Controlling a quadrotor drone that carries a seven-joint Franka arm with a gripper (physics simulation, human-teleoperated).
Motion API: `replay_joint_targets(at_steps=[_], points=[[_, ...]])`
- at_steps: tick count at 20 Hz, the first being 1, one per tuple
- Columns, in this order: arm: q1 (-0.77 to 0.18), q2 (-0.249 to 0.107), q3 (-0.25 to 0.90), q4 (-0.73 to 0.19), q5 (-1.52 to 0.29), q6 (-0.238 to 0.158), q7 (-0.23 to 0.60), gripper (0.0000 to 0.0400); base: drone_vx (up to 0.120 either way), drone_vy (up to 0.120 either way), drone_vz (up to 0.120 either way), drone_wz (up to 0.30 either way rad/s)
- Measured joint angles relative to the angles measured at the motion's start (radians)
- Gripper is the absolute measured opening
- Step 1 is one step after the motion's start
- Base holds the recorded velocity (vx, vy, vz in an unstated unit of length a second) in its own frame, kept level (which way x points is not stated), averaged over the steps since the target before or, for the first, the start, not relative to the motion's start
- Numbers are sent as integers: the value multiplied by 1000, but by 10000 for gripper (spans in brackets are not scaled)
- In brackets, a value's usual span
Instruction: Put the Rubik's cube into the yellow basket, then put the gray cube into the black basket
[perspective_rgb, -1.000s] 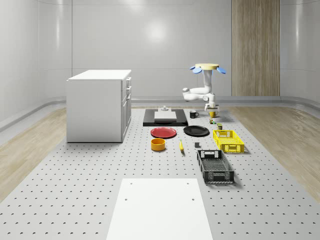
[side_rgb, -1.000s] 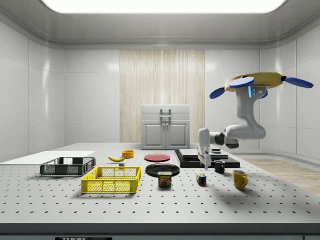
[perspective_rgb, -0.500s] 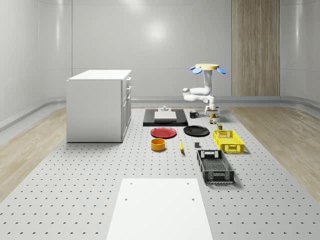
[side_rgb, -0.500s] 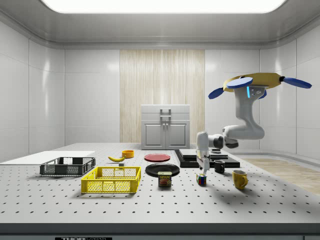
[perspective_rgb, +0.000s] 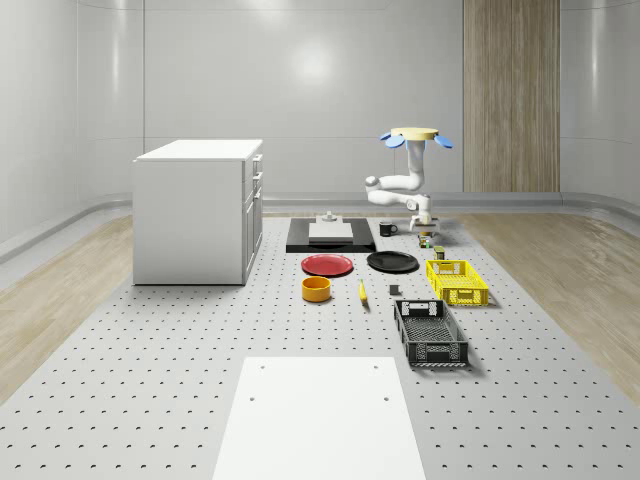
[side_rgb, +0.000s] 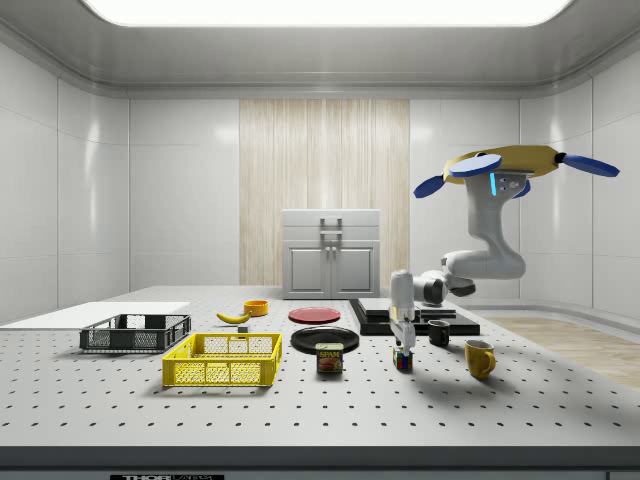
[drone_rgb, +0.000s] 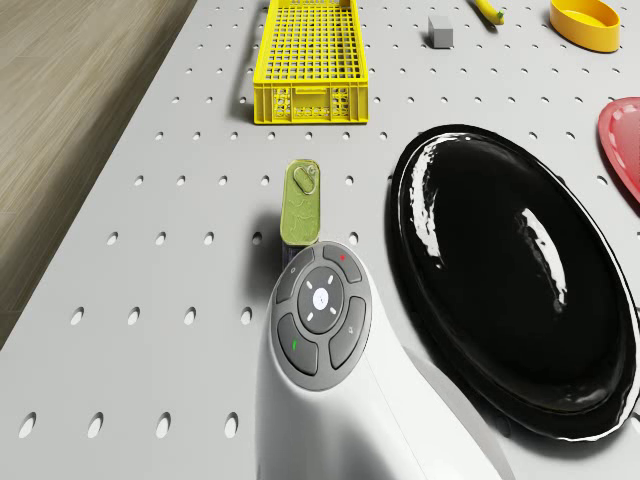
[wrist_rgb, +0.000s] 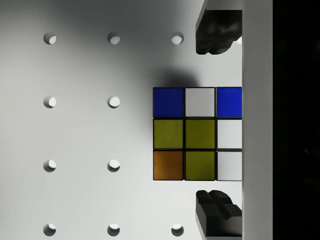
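Gripper (wrist_rgb: 215, 120) points straight down at the Rubik's cube (wrist_rgb: 197, 133), its fingers (wrist_rgb: 215, 32) spread wide, one on each side of the cube and clear of its faces. The cube sits on the table (side_rgb: 300, 400), directly below the hand, between the green can (side_rgb: 330, 358) and the yellow mug (side_rgb: 479, 358). The drone (side_rgb: 505, 165) hovers above and behind it. I judge a short descent will bring the pads beside the cube. The yellow basket (side_rgb: 223, 360) lies well apart, toward the side view's left.
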Motion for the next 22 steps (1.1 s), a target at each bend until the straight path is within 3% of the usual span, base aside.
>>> replay_joint_targets(at_steps=[10,22], points=[[4,-11,-58,24,-52,37,-18,400,0,0,0,0],[1,-11,-81,35,-74,49,-21,400,0,0,0,0]])
